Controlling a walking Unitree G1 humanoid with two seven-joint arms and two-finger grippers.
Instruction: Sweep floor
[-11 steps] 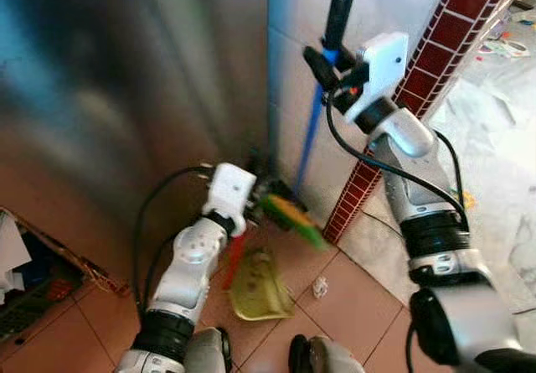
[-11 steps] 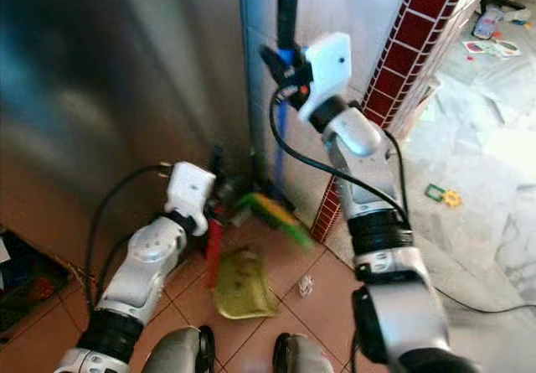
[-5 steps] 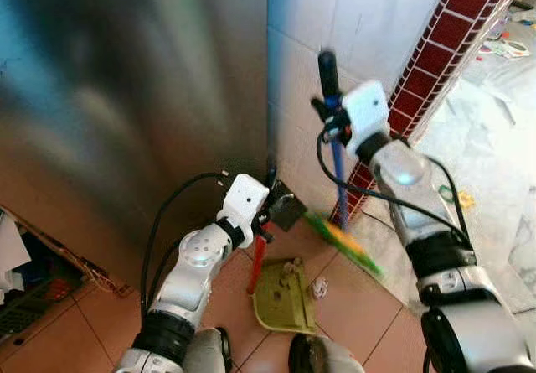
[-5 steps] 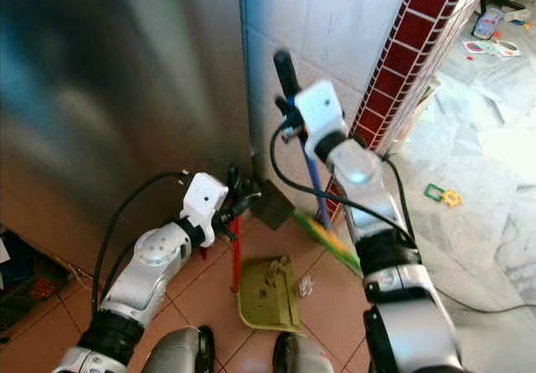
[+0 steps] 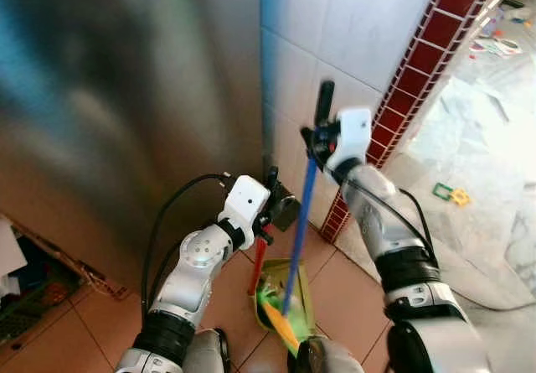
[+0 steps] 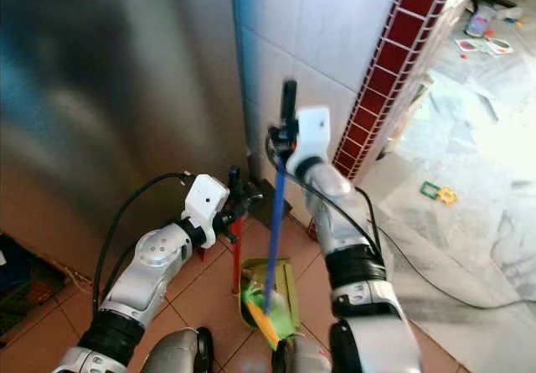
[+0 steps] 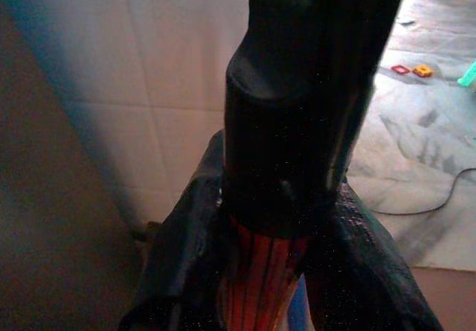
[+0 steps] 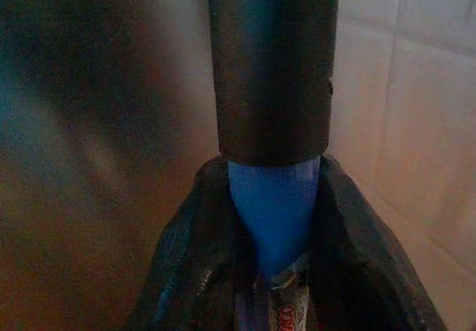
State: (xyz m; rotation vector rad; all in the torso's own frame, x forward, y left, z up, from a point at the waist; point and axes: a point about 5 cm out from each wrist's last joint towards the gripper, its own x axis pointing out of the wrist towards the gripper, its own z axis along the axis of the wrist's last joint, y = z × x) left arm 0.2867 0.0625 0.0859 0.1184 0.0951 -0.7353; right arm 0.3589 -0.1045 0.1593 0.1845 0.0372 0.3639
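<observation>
My right gripper point(image 5: 318, 137) is shut on the broom's blue handle point(image 5: 299, 218), just under its black grip point(image 8: 271, 63). The broom's green and yellow bristles point(image 5: 279, 320) rest inside the olive green dustpan point(image 5: 291, 282) on the tiled floor between my feet. My left gripper point(image 5: 270, 222) is shut on the dustpan's red upright handle point(image 5: 257, 266), near its black top point(image 7: 297, 108). Both tools stand in front of the steel appliance's corner.
A steel appliance front point(image 5: 126, 96) fills the left. White wall tiles point(image 5: 352, 29) and a red tiled edge point(image 5: 410, 80) stand behind the broom. Marble floor point(image 5: 477, 163) with a small green and yellow toy point(image 5: 450, 193) and a cable lies to the right. A cluttered box point(image 5: 25, 281) is at far left.
The right gripper has swung the broom down and inward, bringing its bristles from the floor on the right into the dustpan. The left gripper holds the dustpan handle still.
</observation>
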